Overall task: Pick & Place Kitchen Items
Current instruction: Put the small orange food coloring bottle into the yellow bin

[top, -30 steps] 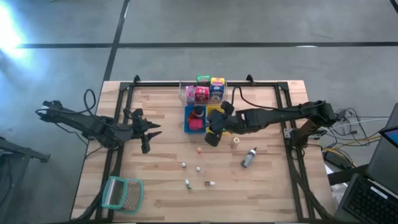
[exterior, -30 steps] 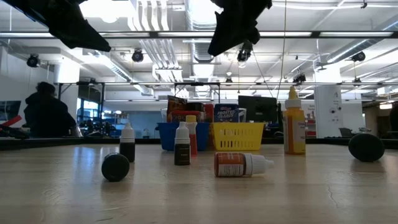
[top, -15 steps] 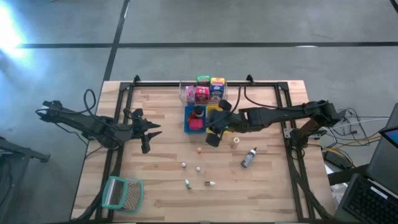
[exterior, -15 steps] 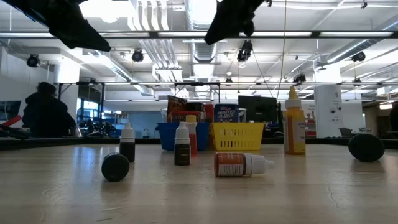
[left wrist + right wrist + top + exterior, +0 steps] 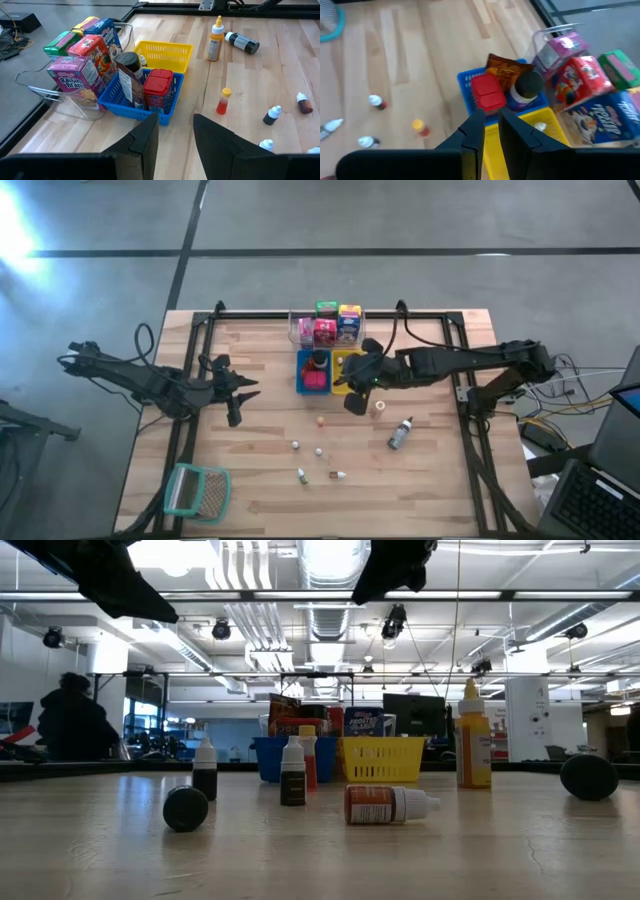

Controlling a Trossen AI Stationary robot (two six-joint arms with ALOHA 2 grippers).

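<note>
Right hand (image 5: pixel 352 401) hangs above the yellow tray (image 5: pixel 346 361), fingers (image 5: pixel 472 132) pressed nearly together with a thin gap showing in its wrist view — nothing visible between them. Left hand (image 5: pixel 236 403) waits over the left side of the surface, well apart from the trays, fingers (image 5: pixel 145 141) partly spread and holding nothing. Kitchen items are split in two groups. Back centre: pink box (image 5: pixel 71 82), red cereal box (image 5: pixel 93 52), green box (image 5: pixel 61 43) and blue box (image 5: pixel 106 31) stand together in the clear tub (image 5: pixel 55 97); the blue tray (image 5: pixel 165 110) just beside it holds a dark jar (image 5: pixel 129 62), a brown packet (image 5: pixel 131 87) and a red can (image 5: pixel 159 87). The yellow tray touches the blue one on the right-arm side; a small white-capped piece (image 5: pixel 538 126) shows inside it. Loose on the surface: a small orange-capped red bottle (image 5: pixel 320 421) near the right hand, a yellow-orange bottle (image 5: pixel 215 39) upright beside it, a grey bottle (image 5: pixel 400 433) lying on its side further right, and four tiny dropper bottles (image 5: pixel 318 451) scattered toward the front. Teal-rimmed mesh basket (image 5: pixel 196 489) sits at the front-left corner — far from everything else.
</note>
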